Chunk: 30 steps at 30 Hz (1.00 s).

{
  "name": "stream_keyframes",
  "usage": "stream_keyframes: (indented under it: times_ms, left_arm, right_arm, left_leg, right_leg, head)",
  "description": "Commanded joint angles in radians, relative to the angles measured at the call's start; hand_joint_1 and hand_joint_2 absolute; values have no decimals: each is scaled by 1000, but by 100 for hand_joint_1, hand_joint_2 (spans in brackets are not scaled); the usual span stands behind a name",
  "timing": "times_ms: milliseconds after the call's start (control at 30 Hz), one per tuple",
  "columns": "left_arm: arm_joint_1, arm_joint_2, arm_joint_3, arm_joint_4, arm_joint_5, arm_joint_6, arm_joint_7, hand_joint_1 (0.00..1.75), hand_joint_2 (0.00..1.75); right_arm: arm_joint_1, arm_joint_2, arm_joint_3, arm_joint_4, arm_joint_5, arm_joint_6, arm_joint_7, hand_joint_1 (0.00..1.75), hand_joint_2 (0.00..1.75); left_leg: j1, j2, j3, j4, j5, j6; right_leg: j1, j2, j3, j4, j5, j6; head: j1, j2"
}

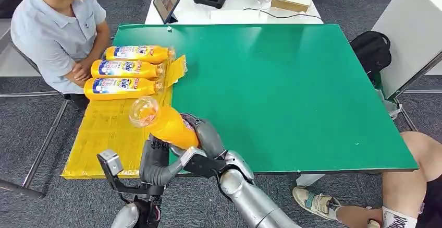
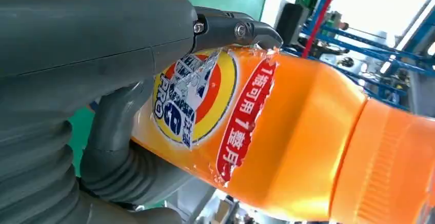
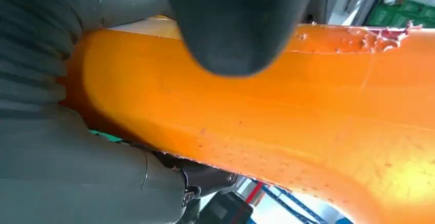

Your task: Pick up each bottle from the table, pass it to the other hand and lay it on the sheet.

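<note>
An orange bottle (image 1: 164,122) is held in the air above the table's front edge, beside the yellow sheet (image 1: 104,134), its clear cap end pointing up and left. My left hand (image 1: 155,152) is open against it; its fingers (image 2: 225,29) lie along the labelled body (image 2: 287,131). My right hand (image 1: 206,136) holds the bottle from the right, with its thumb (image 3: 236,24) pressed on the orange side (image 3: 256,131). Three more orange bottles (image 1: 136,54) (image 1: 124,69) (image 1: 121,87) lie side by side at the sheet's far end.
The green table (image 1: 292,92) stretches to the right. A seated person (image 1: 57,30) is close to the sheet's far left corner. Another person's leg and shoe (image 1: 412,186) are at the near right. A white table (image 1: 234,6) behind carries a tablet, a controller and a box.
</note>
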Motion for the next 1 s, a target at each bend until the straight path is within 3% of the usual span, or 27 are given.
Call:
stream_keyframes:
  times_ms: [33,67,100,633,1000]
  left_arm:
    - [-34,12,-13,20,-24,17,-4,0,175]
    - [-36,-1,9,20,-8,47,5,106,175]
    - [-41,0,13,19,-3,53,10,173,175]
    - [-60,26,5,51,-44,45,46,175,175]
    - [-60,26,5,51,-44,45,46,175,175]
  right_arm:
    - [-5,-38,116,66,73,-33,-14,175,175]
    - [-4,-41,125,71,81,-34,-18,175,175]
    - [-3,-43,126,71,80,-31,-20,173,175]
    - [-76,-71,253,189,263,-53,35,169,175]
    - [-74,-72,254,190,263,-53,35,169,175]
  left_leg:
    - [1,-1,3,-1,-1,1]
    - [1,-1,5,-1,-1,1]
    - [1,-1,3,-1,-1,1]
    - [1,-2,6,-1,-1,1]
    - [1,-2,3,-1,0,0]
  right_leg:
    - [1,-2,4,-1,-1,-2]
    - [2,-2,6,-2,-2,-3]
    - [1,-2,4,-1,-1,-2]
    - [2,-4,7,-2,-2,-4]
    - [1,-3,3,-2,-1,-2]
  head:
    - [0,0]
    - [0,0]
    - [0,0]
    - [0,0]
    - [0,0]
